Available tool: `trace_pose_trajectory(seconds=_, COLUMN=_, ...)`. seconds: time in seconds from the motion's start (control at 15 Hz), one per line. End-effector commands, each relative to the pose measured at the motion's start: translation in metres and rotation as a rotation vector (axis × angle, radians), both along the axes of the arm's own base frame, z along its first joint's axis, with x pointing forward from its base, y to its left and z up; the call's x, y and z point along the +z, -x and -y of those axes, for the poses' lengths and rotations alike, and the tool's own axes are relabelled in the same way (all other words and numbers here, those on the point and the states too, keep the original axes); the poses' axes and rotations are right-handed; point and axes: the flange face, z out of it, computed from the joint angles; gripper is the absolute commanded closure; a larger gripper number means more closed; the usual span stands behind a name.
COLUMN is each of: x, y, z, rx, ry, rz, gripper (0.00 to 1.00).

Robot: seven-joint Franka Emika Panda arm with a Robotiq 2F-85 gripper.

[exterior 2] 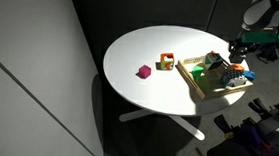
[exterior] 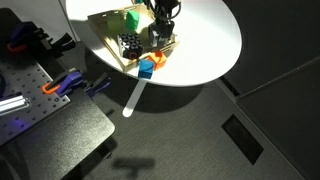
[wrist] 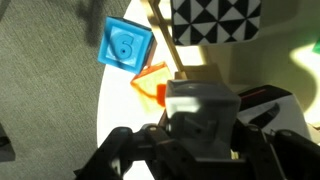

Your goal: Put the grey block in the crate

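- I am holding the grey block (wrist: 200,112) in the gripper (wrist: 200,135). In the wrist view the fingers (wrist: 125,152) are standing narrow, pressed in on the cube from 9 and 3 o'clock, though the contact itself is blurred.
- I am hanging the block above the table, right at the edge of the crate (wrist: 163,35). The pale wooden rim is running from 12 o'clock down behind the block.
- The relation I am watching is this: the crate's floor is lying toward 1 o'clock from the fingers, on the side of the spotted cube (wrist: 215,18). The blue cube (wrist: 127,45) and an orange piece (wrist: 150,88) are sitting at 10 to 11 o'clock, outside the rim.
- The block is a cube, so no long axis is mattering here.
- In an exterior view the gripper (exterior: 163,33) is hovering over the crate's crowded end.
- I am judging that the release calls for a nudge toward 1 o'clock first, otherwise the block may be landing on the rim and tipping out.
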Motion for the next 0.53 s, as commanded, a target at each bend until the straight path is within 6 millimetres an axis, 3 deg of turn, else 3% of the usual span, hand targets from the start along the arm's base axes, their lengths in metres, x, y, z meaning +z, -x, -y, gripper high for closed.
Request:
trace_pose_trajectory(seconds=0.0, x=0.016, y=-0.008, z=-0.032, rx=0.008, ry=0.009, rz=0.022, gripper=0.75)
trace_pose_trajectory(seconds=0.2, x=0.019, y=-0.017, z=-0.061, rx=0.016, ry=0.015, rz=0.031, gripper=0.75)
trace_pose_trajectory(seconds=0.27, x=0.019, y=-0.018, z=-0.067, rx=0.017, ry=0.015, rz=0.029, gripper=0.25)
trace_pose_trajectory(seconds=0.33, x=0.020, y=-0.019, z=-0.071, rx=0.016, ry=0.015, rz=0.031, gripper=0.24)
trace_pose_trajectory(seconds=0.47, x=0.022, y=-0.019, z=-0.074, rx=0.009, ry=0.013, rz=0.037, gripper=0.11)
